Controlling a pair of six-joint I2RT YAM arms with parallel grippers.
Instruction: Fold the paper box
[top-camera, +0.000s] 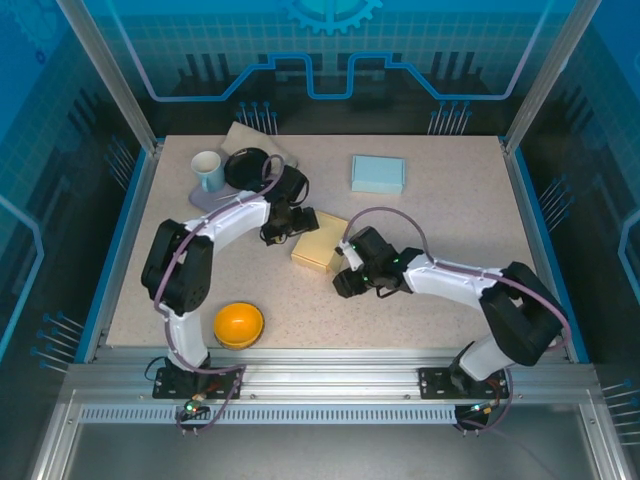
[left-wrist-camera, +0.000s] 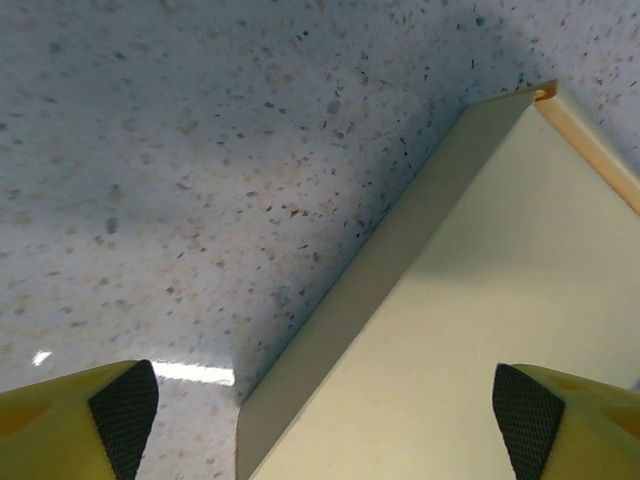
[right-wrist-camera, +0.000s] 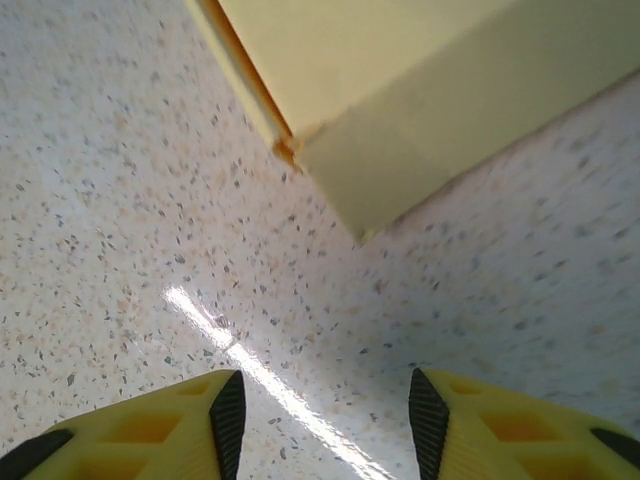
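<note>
The pale yellow paper box (top-camera: 320, 243) lies closed and flat near the table's middle. My left gripper (top-camera: 290, 222) hovers at its upper left corner, open, its pads (left-wrist-camera: 125, 405) spread wide over the box (left-wrist-camera: 470, 330) edge and bare table. My right gripper (top-camera: 348, 282) stands open just off the box's lower right corner (right-wrist-camera: 380, 120), with nothing but tabletop between its fingertips (right-wrist-camera: 228, 420).
A light blue box (top-camera: 378, 174) sits at the back right. A mug (top-camera: 208, 170), a black round dish (top-camera: 246, 166) and a beige cloth (top-camera: 250, 138) crowd the back left. An orange bowl (top-camera: 239, 324) rests by the left arm's base.
</note>
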